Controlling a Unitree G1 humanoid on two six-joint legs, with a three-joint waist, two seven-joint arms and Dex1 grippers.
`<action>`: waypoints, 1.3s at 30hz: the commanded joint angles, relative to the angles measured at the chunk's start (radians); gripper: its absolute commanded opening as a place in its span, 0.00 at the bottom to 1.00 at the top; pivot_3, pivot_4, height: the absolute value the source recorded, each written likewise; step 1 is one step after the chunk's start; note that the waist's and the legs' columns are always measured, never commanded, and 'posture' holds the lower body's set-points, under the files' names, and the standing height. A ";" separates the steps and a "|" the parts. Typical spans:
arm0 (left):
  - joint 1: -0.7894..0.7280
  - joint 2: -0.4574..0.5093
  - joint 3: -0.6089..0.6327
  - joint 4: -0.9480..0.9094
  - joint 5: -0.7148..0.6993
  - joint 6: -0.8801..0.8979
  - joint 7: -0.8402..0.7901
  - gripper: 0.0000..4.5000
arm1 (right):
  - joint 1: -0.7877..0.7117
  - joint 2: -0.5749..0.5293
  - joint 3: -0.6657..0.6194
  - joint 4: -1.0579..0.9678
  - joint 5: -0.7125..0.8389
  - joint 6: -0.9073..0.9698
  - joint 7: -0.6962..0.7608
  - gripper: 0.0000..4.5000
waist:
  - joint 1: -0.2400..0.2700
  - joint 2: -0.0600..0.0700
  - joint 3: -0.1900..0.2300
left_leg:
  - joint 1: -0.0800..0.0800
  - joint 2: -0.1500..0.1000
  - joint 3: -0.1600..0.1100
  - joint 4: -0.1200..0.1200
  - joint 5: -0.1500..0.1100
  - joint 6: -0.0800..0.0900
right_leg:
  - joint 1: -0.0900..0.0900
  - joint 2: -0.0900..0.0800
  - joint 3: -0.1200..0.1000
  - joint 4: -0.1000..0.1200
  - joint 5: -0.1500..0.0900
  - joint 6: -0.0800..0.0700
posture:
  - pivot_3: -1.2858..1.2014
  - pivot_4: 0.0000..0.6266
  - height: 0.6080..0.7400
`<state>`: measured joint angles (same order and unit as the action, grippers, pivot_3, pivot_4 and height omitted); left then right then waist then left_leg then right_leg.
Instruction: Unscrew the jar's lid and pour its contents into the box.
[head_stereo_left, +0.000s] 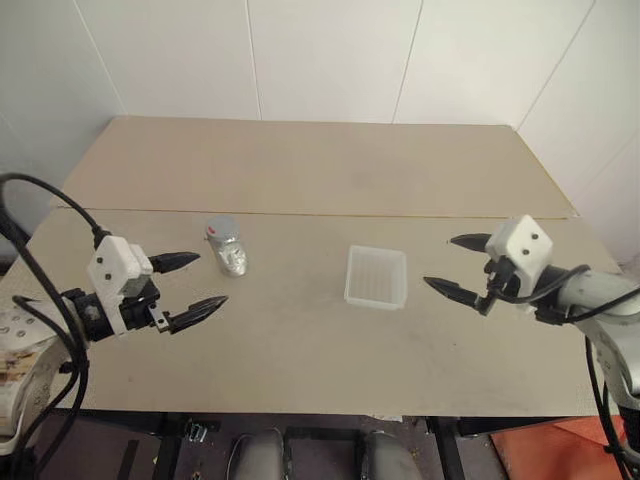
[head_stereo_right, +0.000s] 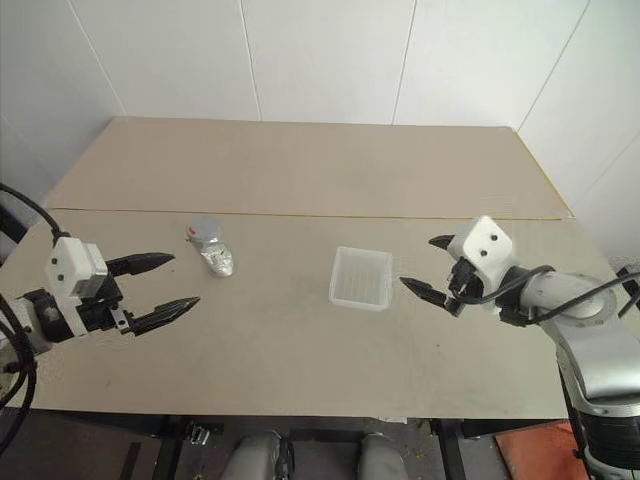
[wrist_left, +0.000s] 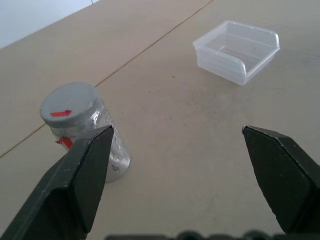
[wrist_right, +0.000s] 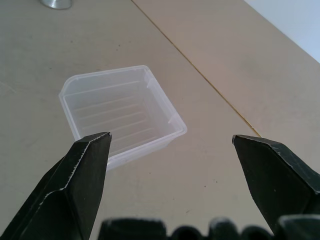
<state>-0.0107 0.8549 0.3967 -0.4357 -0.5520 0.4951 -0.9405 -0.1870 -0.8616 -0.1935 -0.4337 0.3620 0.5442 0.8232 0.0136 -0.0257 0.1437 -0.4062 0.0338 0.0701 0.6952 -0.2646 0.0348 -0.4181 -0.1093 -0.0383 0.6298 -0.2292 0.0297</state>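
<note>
Jar standing capped, waiting left of the box

The jar (head_stereo_left: 229, 252) is standing upright with its lid (head_stereo_left: 221, 229) on, left of the box (head_stereo_left: 376, 277) on the table (head_stereo_left: 300, 340). The left gripper (head_stereo_left: 195, 284) is hovering wide open just nearer and left of it, closest; the right gripper (head_stereo_left: 455, 264) is gaping wide right of the box.

text: none readable | lid (wrist_left: 70, 104) red mark (perhaps an arrow)
</note>
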 joint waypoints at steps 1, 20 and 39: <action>-0.052 0.004 -0.013 -0.002 -0.020 -0.006 0.009 0.99 | 0.004 -0.025 -0.069 -0.057 0.037 0.028 -0.001 1.00 | 0.000 0.000 0.000 | 0.000 0.000 0.000 0.000 0.000 0.000 | 0.000 0.000 0.000 0.000 0.000 0.000 | 0.52 0.24 1.00; 0.124 -0.069 0.084 0.080 0.106 -0.117 0.140 0.99 | -0.143 -0.045 0.075 0.033 0.141 0.007 0.232 1.00 | 0.001 0.000 0.000 | 0.001 0.000 0.000 0.000 0.000 0.000 | 0.000 0.000 0.001 0.000 0.001 -0.001 | 0.52 0.24 1.00; -0.349 -0.093 -0.188 0.645 0.216 -0.349 -0.033 0.99 | -0.126 -0.056 0.071 -0.008 0.112 0.001 0.186 1.00 | -0.003 0.000 0.000 | 0.000 0.000 0.002 0.000 0.000 0.000 | -0.002 0.000 0.000 0.001 0.001 -0.001 | 0.52 0.24 1.00</action>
<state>-0.3334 0.7636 0.2074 0.1987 -0.3359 0.1743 -0.9665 -0.3109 -0.9025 -0.0803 -0.4069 0.4711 0.5637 1.0202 0.0104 -0.0258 0.1437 -0.4066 0.0342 0.0724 0.6950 -0.2643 0.0344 -0.4196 -0.1090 -0.0379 0.6304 -0.2283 0.0289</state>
